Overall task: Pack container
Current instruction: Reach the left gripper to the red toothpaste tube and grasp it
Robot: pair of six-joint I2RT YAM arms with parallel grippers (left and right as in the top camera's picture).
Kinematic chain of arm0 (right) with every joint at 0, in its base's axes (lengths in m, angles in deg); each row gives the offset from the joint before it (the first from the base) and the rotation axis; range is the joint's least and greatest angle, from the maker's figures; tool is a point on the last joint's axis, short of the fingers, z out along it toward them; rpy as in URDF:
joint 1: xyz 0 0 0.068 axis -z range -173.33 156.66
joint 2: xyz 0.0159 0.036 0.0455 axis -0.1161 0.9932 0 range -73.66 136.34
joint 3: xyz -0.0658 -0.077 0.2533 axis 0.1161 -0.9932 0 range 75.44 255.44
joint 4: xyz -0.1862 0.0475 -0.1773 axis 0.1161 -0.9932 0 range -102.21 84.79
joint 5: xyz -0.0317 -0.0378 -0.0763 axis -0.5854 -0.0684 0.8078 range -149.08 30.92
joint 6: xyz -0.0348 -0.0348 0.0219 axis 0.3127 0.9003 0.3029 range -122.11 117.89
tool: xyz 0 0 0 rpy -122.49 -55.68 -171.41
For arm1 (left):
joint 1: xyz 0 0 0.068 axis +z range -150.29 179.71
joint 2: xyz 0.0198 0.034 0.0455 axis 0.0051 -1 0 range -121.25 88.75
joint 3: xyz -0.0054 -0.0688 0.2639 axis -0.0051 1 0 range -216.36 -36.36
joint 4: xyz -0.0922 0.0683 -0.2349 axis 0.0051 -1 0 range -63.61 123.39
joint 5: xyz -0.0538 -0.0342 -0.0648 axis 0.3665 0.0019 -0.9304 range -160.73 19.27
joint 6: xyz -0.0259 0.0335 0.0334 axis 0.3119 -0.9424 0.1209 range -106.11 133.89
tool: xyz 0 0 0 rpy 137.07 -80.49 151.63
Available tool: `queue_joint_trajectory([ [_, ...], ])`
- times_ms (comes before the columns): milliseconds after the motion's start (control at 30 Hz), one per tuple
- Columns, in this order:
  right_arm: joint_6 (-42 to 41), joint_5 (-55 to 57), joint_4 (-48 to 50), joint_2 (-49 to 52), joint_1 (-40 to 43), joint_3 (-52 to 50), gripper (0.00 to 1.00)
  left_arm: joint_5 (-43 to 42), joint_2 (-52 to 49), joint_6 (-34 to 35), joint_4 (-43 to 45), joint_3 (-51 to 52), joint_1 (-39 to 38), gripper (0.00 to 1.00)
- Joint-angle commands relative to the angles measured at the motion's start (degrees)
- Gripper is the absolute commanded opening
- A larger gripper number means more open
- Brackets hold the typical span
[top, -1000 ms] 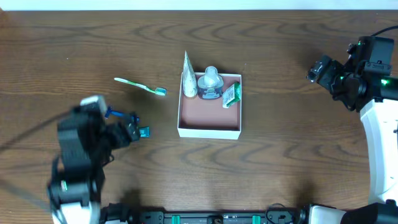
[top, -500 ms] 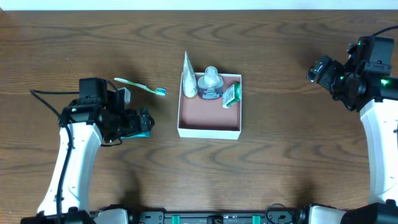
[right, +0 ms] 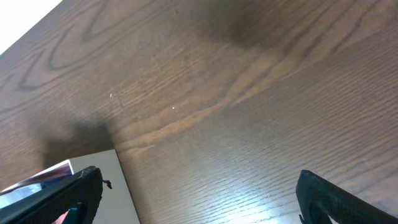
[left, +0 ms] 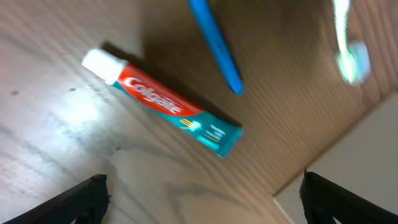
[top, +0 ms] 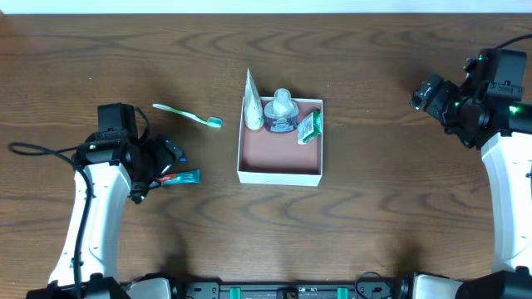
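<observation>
A: What sort of place is it?
B: A robotics lab, it seems. The left arm (top: pixel 91 199) and the right arm (top: pixel 507 199), both white machines, stand at a wood-grain table (top: pixel 374 224), and a green light (top: pixel 513 110) glows on the right one.

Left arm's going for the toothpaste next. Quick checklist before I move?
1. Left gripper open, empty: ok.
2. Toothpaste tube lying flat, in full view of the left wrist camera: ok.
3. Jaws around the tube: not ok, it lies ahead of them.
4. Blue handle apart from the tube: ok, but close.
5. Container has bare floor on the robot's side: ok.
6. Right gripper open, empty, well off from the container: ok.
</observation>
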Motion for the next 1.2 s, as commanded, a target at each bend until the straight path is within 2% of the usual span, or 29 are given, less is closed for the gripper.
queue_joint_trajectory([
  [0, 0.46, 0.26, -0.09, 0.00, 0.26, 0.48, 0.99, 4.37, -1.14, 8.41, -0.15, -0.20, 0.15, 0.98],
  [133, 0.46, 0.24, -0.09, 0.00, 0.26, 0.48, 0.99, 4.70, -2.86, 16.37, 0.11, -0.09, 0.15, 0.98],
  [200, 0.46, 0.26, -0.09, 0.00, 0.26, 0.48, 0.99, 4.66, -4.22, 18.01, 0.57, -0.04, 0.15, 0.98],
  [533, 0.46, 0.24, -0.09, 0.00, 0.26, 0.48, 0.99, 4.46, -13.05, 20.72, 1.97, -0.04, 0.22, 0.99],
  [633, 0.46, 0.26, -0.09, 0.00, 0.26, 0.48, 0.99, 4.17, -15.26, 21.20, 1.99, -0.04, 0.22, 0.90],
  [767, 0.46, 0.24, -0.09, 0.00, 0.26, 0.48, 0.99, 4.02, -18.03, 21.20, 2.01, -0.04, 0.22, 0.88],
  [800, 0.46, 0.26, -0.09, 0.00, 0.26, 0.48, 0.99, 4.02, -18.64, 21.20, 2.05, -0.04, 0.22, 0.86],
  [867, 0.46, 0.24, -0.09, 0.00, 0.26, 0.48, 0.99, 4.04, -19.89, 21.18, 2.23, -0.04, 0.22, 0.68],
  [933, 0.46, 0.26, -0.09, 0.00, 0.26, 0.48, 0.99, 4.07, -21.03, 21.16, 2.43, -0.04, 0.22, 0.58],
  [1033, 0.46, 0.24, -0.09, 0.00, 0.26, 0.48, 0.99, 4.07, -22.23, 21.14, 2.89, -0.04, 0.22, 0.54],
  [1167, 0.46, 0.24, -0.09, 0.00, 0.26, 0.48, 0.99, 4.09, -23.06, 20.41, 3.54, -0.02, 0.22, 0.42],
])
